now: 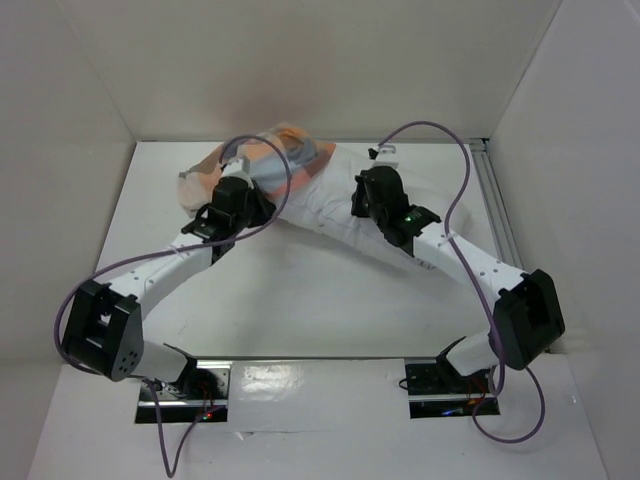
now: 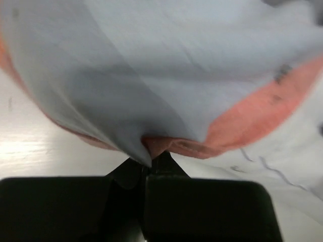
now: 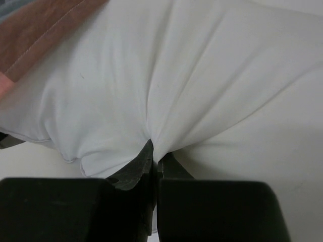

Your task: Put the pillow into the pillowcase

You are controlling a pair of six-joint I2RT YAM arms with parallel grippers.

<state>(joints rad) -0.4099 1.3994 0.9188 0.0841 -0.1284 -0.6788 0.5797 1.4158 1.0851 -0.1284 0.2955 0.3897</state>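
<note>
I find the left end effector (image 2: 149, 165) clamped shut on a fold of the pillowcase (image 2: 151, 75), and the right end effector (image 3: 155, 157) pinched closed on the pillow (image 3: 202, 75). Both items lie at the far side of the table (image 1: 300, 290), the pillowcase overlapping the pillow's left end.

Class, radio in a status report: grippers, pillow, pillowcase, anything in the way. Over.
Left gripper shut on pillowcase. Right gripper shut on pillow. Pillowcase over one end of pillow only. Left arm's purple cable loops above the pillowcase.
</note>
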